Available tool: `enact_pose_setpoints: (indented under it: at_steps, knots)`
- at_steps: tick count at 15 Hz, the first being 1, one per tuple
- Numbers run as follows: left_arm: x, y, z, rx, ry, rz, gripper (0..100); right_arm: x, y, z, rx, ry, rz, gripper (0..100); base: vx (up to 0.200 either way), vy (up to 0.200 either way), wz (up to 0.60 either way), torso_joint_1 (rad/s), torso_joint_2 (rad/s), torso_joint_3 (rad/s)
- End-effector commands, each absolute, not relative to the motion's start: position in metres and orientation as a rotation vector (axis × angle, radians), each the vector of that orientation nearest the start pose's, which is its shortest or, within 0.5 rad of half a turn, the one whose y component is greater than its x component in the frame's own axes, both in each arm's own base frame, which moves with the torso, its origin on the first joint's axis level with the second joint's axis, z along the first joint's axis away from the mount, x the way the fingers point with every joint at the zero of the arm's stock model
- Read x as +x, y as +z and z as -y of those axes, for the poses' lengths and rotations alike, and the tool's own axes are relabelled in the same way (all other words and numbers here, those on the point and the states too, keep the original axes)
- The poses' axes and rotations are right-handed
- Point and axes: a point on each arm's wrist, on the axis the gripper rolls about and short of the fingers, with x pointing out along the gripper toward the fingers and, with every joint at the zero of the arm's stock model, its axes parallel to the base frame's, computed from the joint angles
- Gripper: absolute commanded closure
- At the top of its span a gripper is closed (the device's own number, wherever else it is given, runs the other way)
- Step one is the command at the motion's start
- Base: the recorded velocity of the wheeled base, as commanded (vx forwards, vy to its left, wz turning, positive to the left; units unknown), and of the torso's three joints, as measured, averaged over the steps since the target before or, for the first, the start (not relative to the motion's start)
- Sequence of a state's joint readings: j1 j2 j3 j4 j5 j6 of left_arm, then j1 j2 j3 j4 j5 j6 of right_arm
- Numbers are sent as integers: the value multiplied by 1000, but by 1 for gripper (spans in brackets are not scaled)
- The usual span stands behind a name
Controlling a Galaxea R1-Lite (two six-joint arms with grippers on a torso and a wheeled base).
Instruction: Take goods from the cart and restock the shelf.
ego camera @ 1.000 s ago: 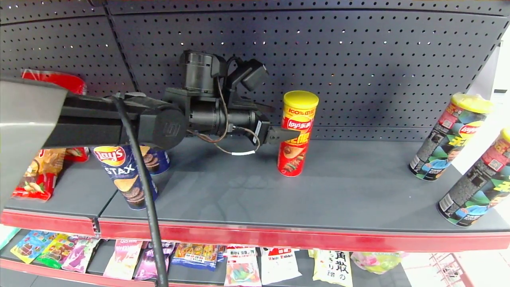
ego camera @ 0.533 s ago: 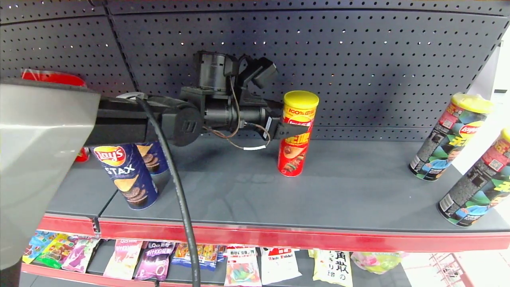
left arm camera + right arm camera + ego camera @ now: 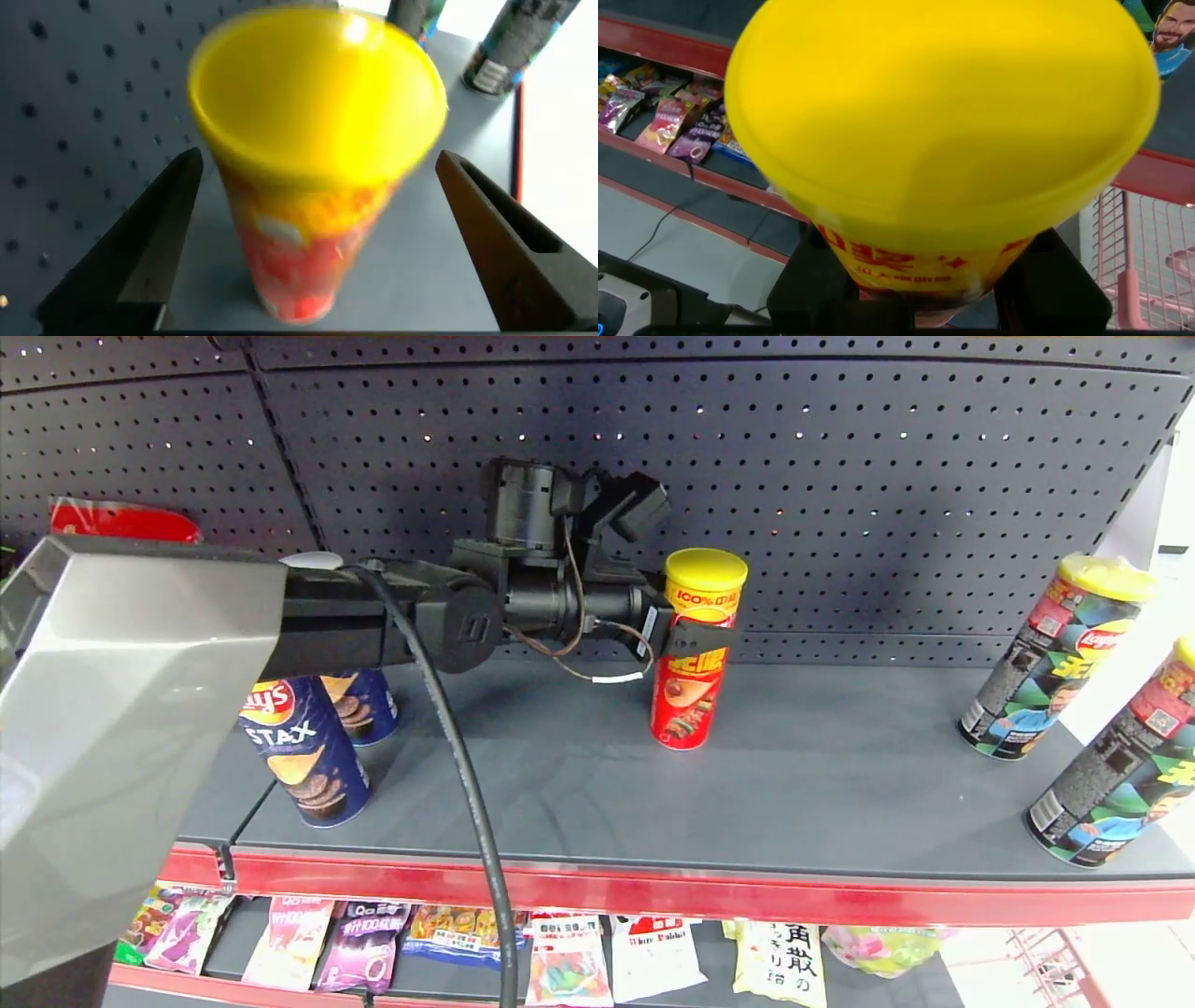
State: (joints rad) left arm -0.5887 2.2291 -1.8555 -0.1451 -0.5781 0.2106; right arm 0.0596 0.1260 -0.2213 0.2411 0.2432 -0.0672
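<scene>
**Q:** Item 1, the task's thing?

**A:** The red can (image 3: 689,700) with its yellow lid (image 3: 705,569). It stands upright on its own base on the shelf (image 3: 560,793), toward the back and near the pegboard wall (image 3: 840,476).

**Q:** And your claw there?

**A:** My left gripper (image 3: 316,177) is released. Its fingers (image 3: 149,243) are spread to either side of the can just below the lid, with a gap on each side, so I bear none of its weight.

**Q:** How would the can handle?

**A:** I judge it to be a light, thin-walled tube with brittle contents. The label looks smooth and probably slips. Being tall and narrow, it should tip at a sideways nudge. I would hold the body below the lid and squeeze only moderately, since the lid might pop off and a hard pinch would dent the wall.

**Q:** The other arm?

**A:** My right gripper (image 3: 938,280) appears clenched on a second can (image 3: 943,121) of the same kind, gripped low on its body. It is beside the pink wire cart (image 3: 1148,252).

**Q:** Surroundings?

**A:** Blue cans (image 3: 299,756) stand well to the left of the red can and black cans (image 3: 1055,653) well to its right. Snack bags (image 3: 569,961) lie on the tier below.
</scene>
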Motion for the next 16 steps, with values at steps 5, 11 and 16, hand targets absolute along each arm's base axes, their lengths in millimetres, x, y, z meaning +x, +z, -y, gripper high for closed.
enact_pose_setpoints:
  at_steps: [5, 11, 16]
  knots:
    - [389, 212, 281, 188, -1191, -123, 100, -30, 115, -4, -52, 308, -136, 100, 0, 0, 0, 0, 0, 0]
    - [377, 231, 276, 184, -1193, -95, 100, -30, 115, -4, -52, 309, -137, 100, 0, 0, 0, 0, 0, 0]
    - [319, 250, 246, 182, -1230, -158, 100, -30, 115, -4, -52, 309, -136, 100, 0, 0, 0, 0, 0, 0]
